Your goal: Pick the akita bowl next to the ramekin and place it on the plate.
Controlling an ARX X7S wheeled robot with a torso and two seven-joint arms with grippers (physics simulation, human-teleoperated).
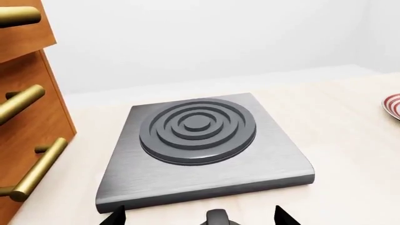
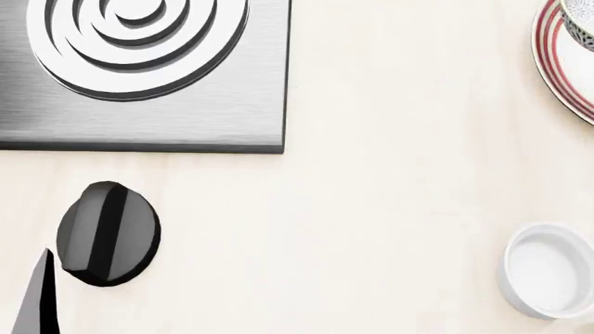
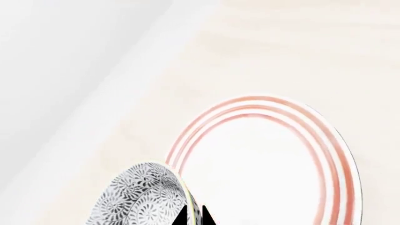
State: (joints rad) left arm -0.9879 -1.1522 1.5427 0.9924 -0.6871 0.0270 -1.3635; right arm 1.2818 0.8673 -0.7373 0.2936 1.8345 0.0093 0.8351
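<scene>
In the right wrist view, the grey-and-white floral akita bowl [image 3: 137,197] hangs tilted over the edge of the red-ringed white plate [image 3: 337,154]. My right gripper [image 3: 193,216] is shut on the bowl's rim, one finger inside and one outside. In the head view only a sliver of the bowl [image 2: 583,28] shows, above the plate [image 2: 557,62] at the far right. The plain white ramekin [image 2: 552,271] stands alone near the front right. My left gripper [image 1: 200,216] is open and holds nothing, in front of the burner slab.
A grey slab with a ringed burner [image 1: 200,140] lies on the pale counter, with a dark round knob [image 2: 108,233] in front of it. Wooden drawers with brass handles [image 1: 25,117] stand beside the slab. A white wall runs behind the counter.
</scene>
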